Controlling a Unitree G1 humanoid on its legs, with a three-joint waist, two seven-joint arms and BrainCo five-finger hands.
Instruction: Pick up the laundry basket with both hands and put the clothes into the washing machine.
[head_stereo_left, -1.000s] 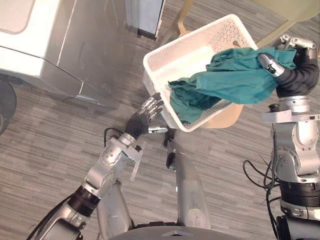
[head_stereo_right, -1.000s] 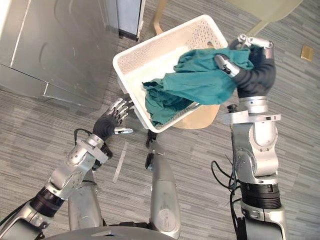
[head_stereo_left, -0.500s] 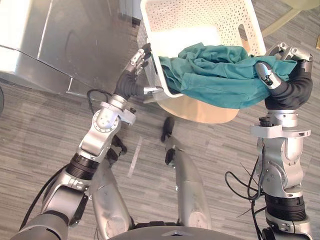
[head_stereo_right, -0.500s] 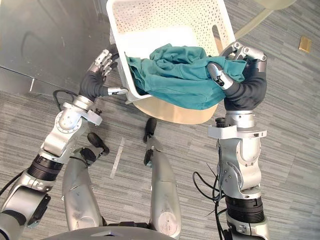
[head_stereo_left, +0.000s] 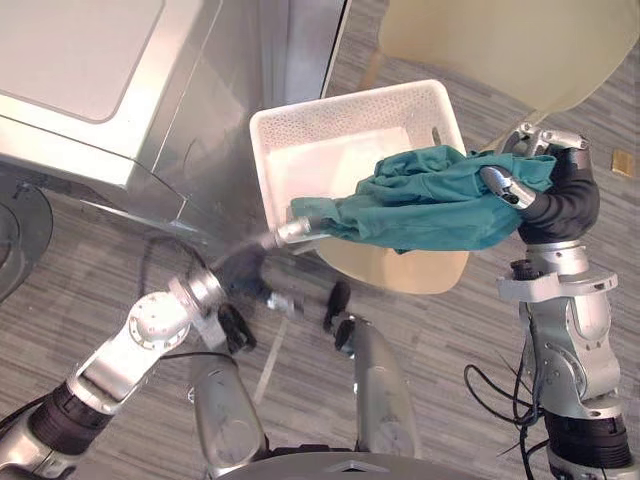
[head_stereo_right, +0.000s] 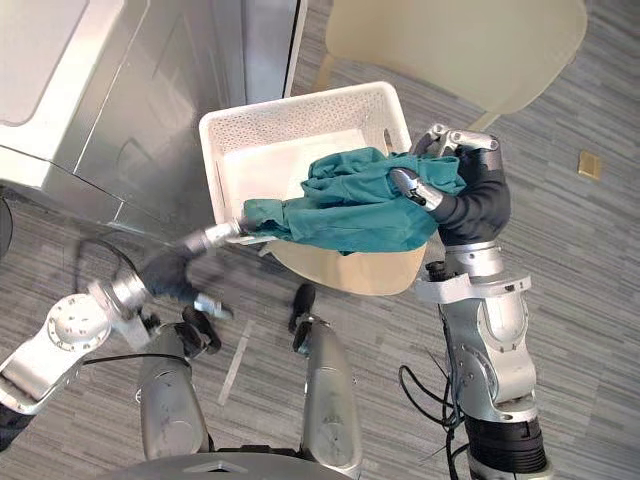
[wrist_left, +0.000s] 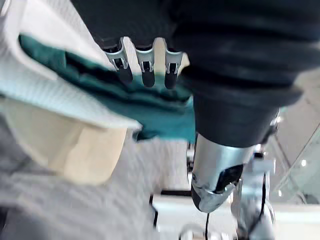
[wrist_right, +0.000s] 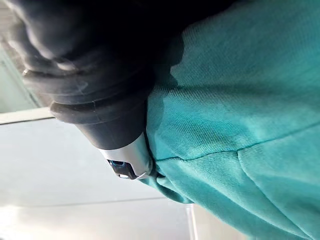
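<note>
Next, teal clothes to be lifted out of laundry basket toward washing machine (head_stereo_left: 80, 70); clothes gripped beside rim by clenched right hand (head_stereo_left: 545, 192), straight-fingered left hand (head_stereo_left: 296, 230) moving near corner.

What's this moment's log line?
basket: above chair, near washing machine | clothes: draped over rim | right hand: curled on clothes at right rim | left hand: open, at near-left rim | loading: not done

I can read no text, label, number or sign here: the washing machine (head_stereo_left: 80, 80), white laundry basket (head_stereo_left: 340, 112), teal clothes (head_stereo_left: 430, 205) and beige chair (head_stereo_left: 500, 40) look blank. The small tan tag (head_stereo_left: 622, 162) on the floor beside the chair is too small to read.
</note>
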